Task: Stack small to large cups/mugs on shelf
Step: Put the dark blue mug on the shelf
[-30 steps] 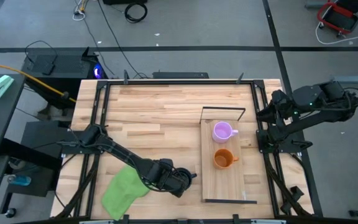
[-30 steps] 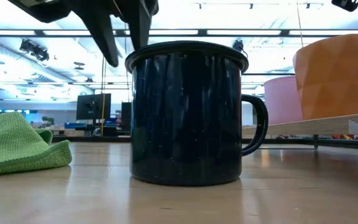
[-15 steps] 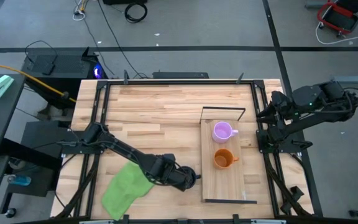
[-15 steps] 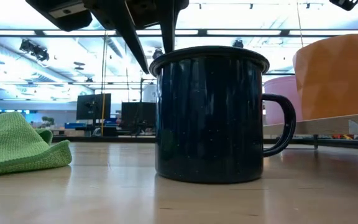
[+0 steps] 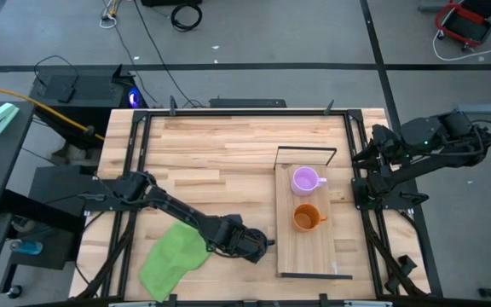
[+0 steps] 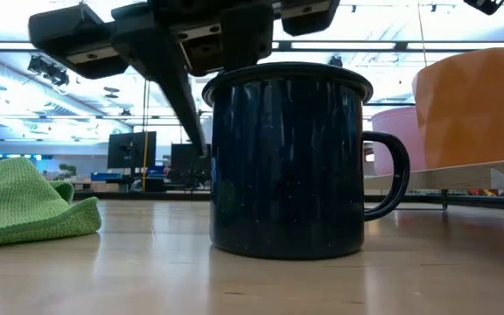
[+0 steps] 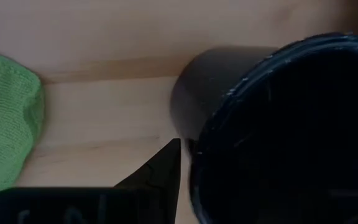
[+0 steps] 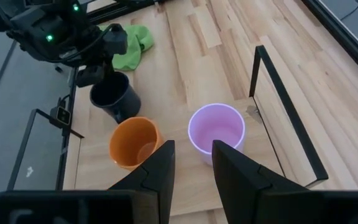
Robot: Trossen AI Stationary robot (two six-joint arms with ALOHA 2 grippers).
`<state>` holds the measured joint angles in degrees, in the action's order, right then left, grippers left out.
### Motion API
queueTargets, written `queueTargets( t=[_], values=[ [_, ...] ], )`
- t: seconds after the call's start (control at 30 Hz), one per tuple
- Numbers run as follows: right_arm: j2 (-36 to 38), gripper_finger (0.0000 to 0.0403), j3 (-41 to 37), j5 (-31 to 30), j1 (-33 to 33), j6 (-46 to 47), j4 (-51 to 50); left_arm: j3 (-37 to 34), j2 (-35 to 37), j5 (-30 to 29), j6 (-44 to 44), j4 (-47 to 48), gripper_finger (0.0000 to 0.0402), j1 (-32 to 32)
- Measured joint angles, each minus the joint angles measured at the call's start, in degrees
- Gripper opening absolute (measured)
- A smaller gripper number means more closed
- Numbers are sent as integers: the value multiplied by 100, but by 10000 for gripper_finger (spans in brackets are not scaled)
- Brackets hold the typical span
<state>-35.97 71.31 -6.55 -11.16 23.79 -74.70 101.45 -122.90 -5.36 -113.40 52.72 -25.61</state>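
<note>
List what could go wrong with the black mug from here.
The left hand sits at the black mug's rim, not clearly gripping; a loose hold may tip it. The mug stands beside the shelf edge, so a low carry might bump it. The orange mug is close to the landing spot.
</note>
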Motion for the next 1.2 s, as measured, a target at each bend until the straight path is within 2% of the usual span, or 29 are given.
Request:
queueTargets(
  t=[0.3,0.63,1.0,1.2],
  values=[
    [0,114,0,63,0,2,0,2,14,-15,52,3,90,38],
    [0,114,0,63,0,2,0,2,23,-21,158,-5,25,70],
    [0,114,-2,63,0,0,0,43,54,-16,285,-29,24,70],
    [0,114,-2,63,0,0,0,693,67,-82,688,303,24,116]
  ],
)
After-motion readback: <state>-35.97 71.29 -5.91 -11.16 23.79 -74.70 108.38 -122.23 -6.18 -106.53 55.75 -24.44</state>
